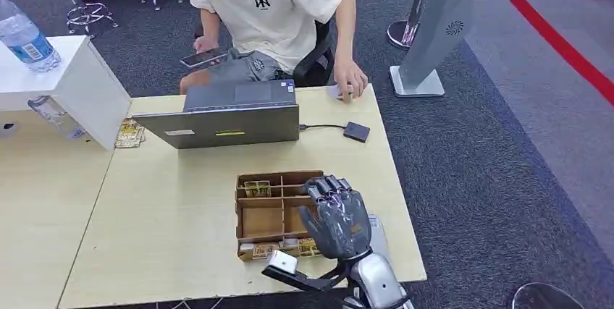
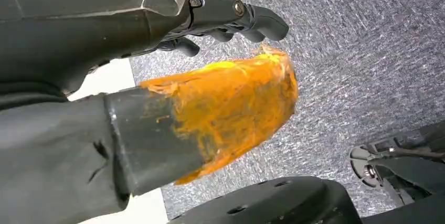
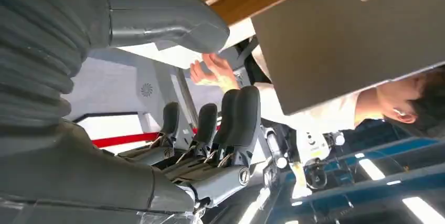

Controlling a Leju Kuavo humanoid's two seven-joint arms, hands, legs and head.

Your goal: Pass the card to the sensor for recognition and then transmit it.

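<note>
Cardboard organizer tray (image 1: 255, 221) sits on your pale surface (image 1: 166, 229) just in front of the grey laptop (image 1: 228, 115); gold-printed cards (image 1: 256, 189) lie in its far-left compartment and along its near row. Your right hand (image 1: 339, 216) hovers over the tray's right side, fingers (image 3: 239, 116) extended, spread and holding nothing. Your left hand (image 2: 157, 77) hangs above carpet, orange-smeared thumb out, fingers (image 2: 246, 22) open and holding nothing.

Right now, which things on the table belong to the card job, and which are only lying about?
For the job:
card box
cards
sensor
right robot hand

Lying about:
laptop
water bottle
</note>
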